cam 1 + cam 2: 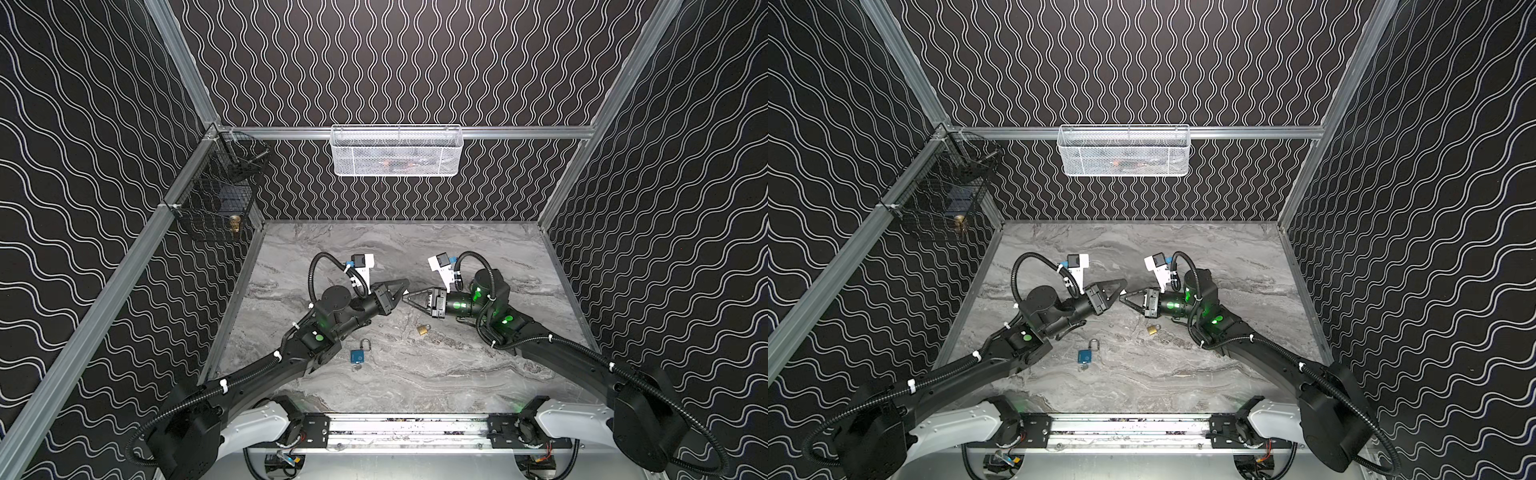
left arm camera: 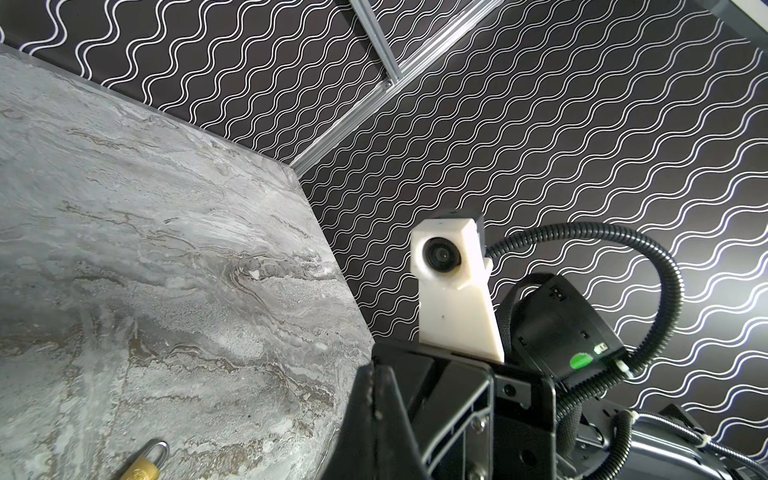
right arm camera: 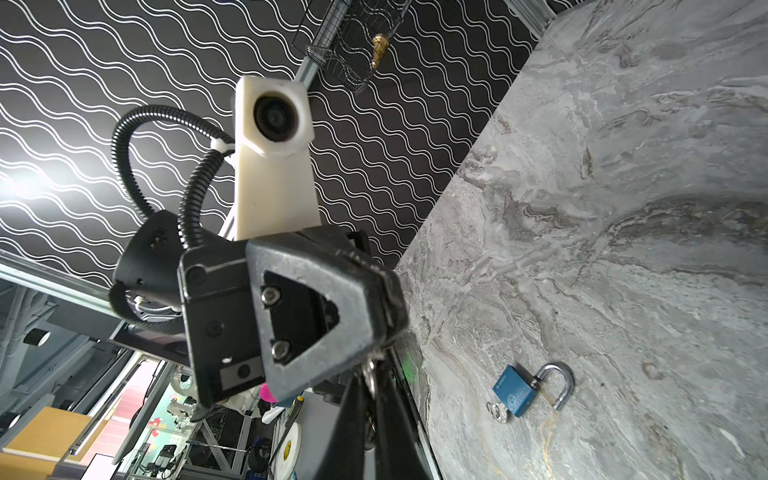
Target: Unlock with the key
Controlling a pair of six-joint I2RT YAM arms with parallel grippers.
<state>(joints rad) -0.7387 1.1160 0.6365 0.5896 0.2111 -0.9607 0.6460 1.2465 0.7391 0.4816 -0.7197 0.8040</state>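
Observation:
A small brass padlock [image 1: 424, 329] [image 1: 1153, 329] lies shut on the marble table [image 1: 478, 257], just in front of the right wrist; its shackle shows in the left wrist view [image 2: 141, 467]. My two grippers meet tip to tip above the table's middle. The left gripper [image 1: 404, 286] [image 2: 374, 370] is shut. The right gripper [image 1: 406, 296] [image 3: 369, 370] is shut too. In the right wrist view a silver key [image 3: 372, 384] with its ring sits between the right fingers and reaches up to the left gripper's worn grey fingers [image 3: 332, 311], so both hold it.
A blue padlock [image 1: 358, 354] [image 3: 515, 392] with its shackle swung open and a key in its base lies near the left forearm. A white mesh basket [image 1: 397, 151] hangs on the back wall, a black wire basket [image 1: 216, 208] on the left wall.

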